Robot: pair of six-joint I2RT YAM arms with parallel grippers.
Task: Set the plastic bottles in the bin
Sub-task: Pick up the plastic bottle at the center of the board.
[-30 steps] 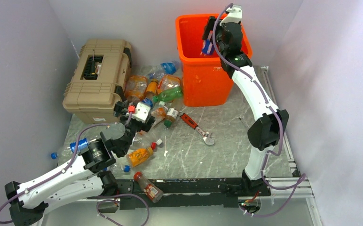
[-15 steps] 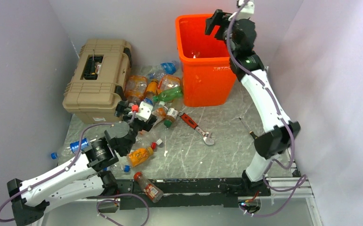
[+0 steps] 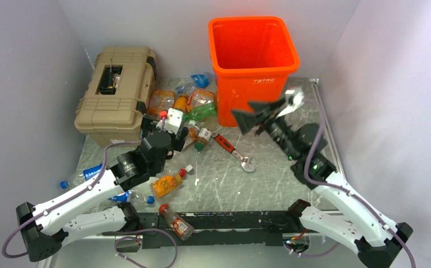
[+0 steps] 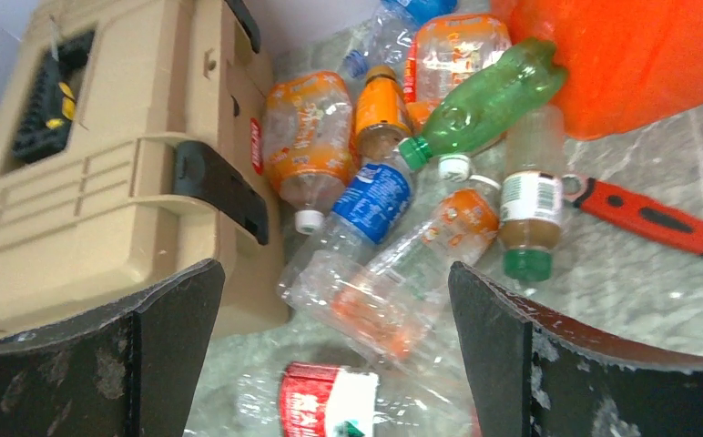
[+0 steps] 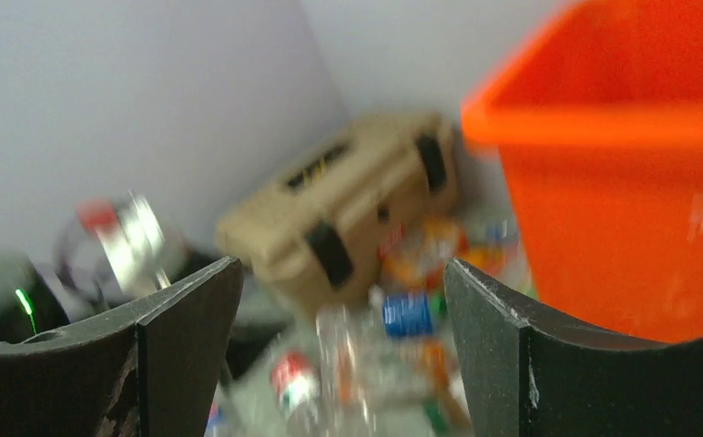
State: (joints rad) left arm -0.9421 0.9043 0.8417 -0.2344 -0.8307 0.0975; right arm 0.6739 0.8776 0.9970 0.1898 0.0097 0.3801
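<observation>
The plastic bottles (image 4: 371,196) lie heaped on the table (image 3: 269,178) between the tan toolbox (image 3: 113,95) and the orange bin (image 3: 252,89), just below and ahead of the left gripper (image 4: 331,273), whose fingers stand wide apart and empty. That arm stretches low over the heap, while the right arm is held high, its gripper (image 3: 252,114) before the bin, spread and empty too, pointing towards the heap. The surface is grey and marbled, a red-handled wrench (image 3: 233,149) lies near the bin, and pale walls stand around it.

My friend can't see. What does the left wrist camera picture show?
An open claw hangs over a heap of plastic bottles, some crushed. A tan toolbox sits left, an orange bin upper right, a red-handled wrench at the right edge.
</observation>
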